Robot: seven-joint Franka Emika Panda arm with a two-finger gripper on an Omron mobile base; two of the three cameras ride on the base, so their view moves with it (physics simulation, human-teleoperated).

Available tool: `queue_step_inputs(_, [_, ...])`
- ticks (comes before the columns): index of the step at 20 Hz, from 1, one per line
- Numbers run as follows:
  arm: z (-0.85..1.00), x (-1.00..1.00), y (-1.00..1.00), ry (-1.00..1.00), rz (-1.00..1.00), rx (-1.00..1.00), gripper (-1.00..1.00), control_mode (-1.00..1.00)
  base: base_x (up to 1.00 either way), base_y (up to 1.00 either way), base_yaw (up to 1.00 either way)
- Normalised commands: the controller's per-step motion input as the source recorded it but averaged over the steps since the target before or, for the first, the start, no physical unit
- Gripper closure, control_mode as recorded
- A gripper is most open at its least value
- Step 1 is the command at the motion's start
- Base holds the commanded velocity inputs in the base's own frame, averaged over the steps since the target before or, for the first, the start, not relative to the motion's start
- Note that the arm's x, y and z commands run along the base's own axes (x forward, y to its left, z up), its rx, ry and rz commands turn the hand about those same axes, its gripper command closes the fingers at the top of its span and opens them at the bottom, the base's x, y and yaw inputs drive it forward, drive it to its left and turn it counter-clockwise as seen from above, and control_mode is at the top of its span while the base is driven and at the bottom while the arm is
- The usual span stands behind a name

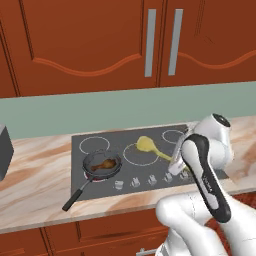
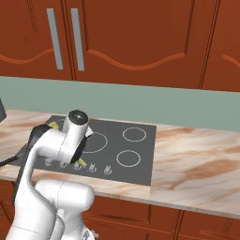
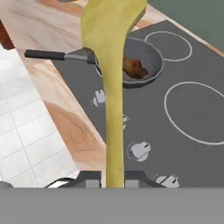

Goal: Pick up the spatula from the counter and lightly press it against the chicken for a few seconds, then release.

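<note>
Spatula (image 1: pixel 148 145) is clamped by its handle between the closed fingers of the gripper (image 3: pixel 114 179). The arm is folded low over the front edge of the counter (image 1: pixel 40 175), with the wrist turned toward the pan (image 1: pixel 89 162). The yellow blade extends away from the hand above the cooktop (image 1: pixel 120 142), right of the pan. It appears clear of the chicken (image 1: pixel 104 163), though contact cannot be confirmed.

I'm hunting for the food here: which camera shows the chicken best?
The left base view: the chicken lies whole in the pan. The hand view shows it closer, but the spatula covers part.
</note>
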Motion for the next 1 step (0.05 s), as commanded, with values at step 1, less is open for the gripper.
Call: queue_step_inputs(1, [0.59, -0.51, -0.31, -0.09, 0.0, 0.08, 1.0, -1.0, 0.0, 0.0, 0.0])
